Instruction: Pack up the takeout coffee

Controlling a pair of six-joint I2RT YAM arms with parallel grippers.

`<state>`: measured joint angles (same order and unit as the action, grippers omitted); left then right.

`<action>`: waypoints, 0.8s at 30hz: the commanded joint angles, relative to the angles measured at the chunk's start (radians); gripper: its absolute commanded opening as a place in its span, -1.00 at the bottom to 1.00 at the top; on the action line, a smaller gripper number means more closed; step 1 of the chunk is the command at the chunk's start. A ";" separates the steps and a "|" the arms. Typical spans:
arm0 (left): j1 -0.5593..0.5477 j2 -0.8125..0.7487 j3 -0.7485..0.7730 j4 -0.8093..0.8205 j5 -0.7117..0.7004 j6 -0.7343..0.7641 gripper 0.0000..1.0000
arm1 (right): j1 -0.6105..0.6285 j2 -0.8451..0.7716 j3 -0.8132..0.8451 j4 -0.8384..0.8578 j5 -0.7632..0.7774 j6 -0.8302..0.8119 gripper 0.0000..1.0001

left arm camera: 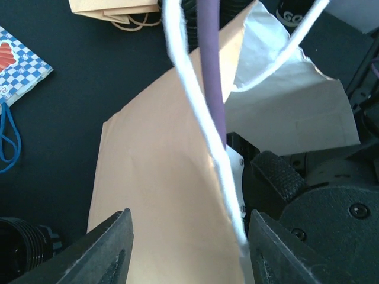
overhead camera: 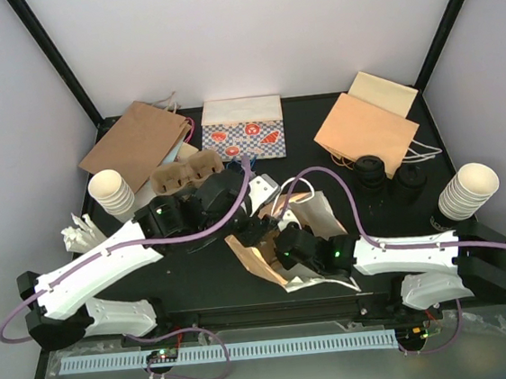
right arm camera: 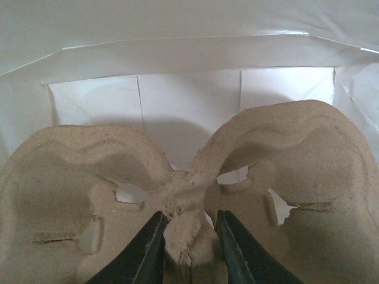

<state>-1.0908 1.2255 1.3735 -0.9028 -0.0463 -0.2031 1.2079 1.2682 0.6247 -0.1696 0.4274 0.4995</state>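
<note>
Two takeout coffee cups with black lids stand at the back right; one shows at the top edge of the left wrist view. A brown paper bag with a white inside stands upright mid-table. My right gripper reaches into the bag mouth, shut on the middle ridge of a brown pulp cup carrier. In the top view its fingers are hidden. My left gripper hovers open over the bag's brown side, with the white handle cord running between its fingers.
A second pulp carrier sits at the back left. Stacks of cream paper cups stand at both sides. A flat brown bag, a blue checked bag and a tan bag line the back. White packets lie at the left.
</note>
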 commanded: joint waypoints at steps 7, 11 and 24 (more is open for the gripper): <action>-0.052 0.106 0.133 -0.180 -0.225 0.031 -0.59 | 0.007 -0.013 0.009 -0.051 0.084 0.044 -0.56; -0.051 0.111 0.109 -0.118 -0.266 0.074 -0.97 | 0.007 -0.037 -0.008 -0.053 0.127 0.086 -0.55; -0.047 0.009 -0.080 0.379 -0.270 0.348 -0.97 | 0.007 -0.057 -0.047 -0.034 0.286 0.160 -0.55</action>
<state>-1.1412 1.3025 1.3525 -0.7597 -0.2996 0.0269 1.2102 1.2289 0.6144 -0.2352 0.6434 0.6331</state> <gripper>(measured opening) 0.022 0.227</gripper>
